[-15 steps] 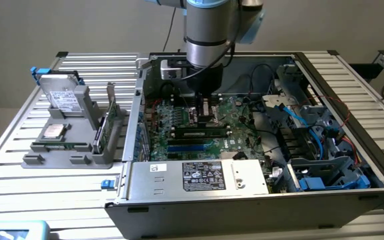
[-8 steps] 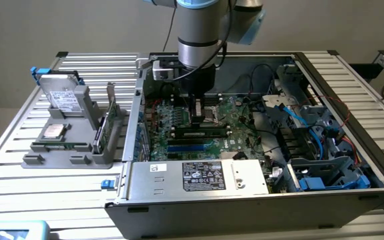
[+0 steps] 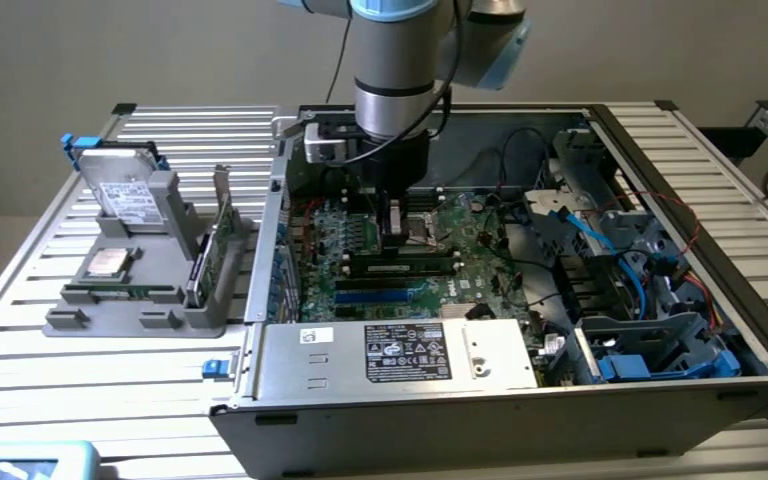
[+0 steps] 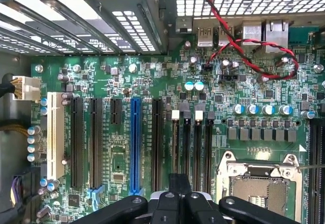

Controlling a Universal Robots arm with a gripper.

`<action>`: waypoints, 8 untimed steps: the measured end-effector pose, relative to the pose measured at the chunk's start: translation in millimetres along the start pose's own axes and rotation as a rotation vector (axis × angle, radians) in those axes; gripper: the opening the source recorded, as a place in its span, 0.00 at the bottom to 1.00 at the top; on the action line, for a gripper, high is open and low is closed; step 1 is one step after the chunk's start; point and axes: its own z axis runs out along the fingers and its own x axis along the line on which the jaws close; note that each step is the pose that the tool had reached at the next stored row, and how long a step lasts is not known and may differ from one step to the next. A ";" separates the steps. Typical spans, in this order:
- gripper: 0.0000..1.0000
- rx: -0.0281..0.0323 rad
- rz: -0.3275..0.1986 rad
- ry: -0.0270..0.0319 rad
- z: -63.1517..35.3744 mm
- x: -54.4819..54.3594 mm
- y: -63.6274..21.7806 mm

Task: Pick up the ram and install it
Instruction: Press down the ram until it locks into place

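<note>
While seated, the ram (image 3: 404, 267) lies below the gripper (image 3: 390, 240)

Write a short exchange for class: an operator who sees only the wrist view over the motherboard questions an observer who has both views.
Operator: I see the motherboard and its slots. Where is my gripper within the machine?
Observer: The gripper hangs low over the middle of the board, on an arm that comes straight down into the open computer case.
Operator: What lies outside the case?
Observer: A grey tray beside the case, on the exterior view's left, holds a hard drive, a silver processor chip and a green expansion card standing on edge.
</note>
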 end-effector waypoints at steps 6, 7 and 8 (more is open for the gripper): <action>0.11 -0.0005 0.000 0.0004 3.9 -0.3 0.2; 0.11 -0.0003 0.000 0.0004 4.5 -0.4 0.2; 0.11 -0.0002 0.000 0.0004 4.8 -0.4 0.2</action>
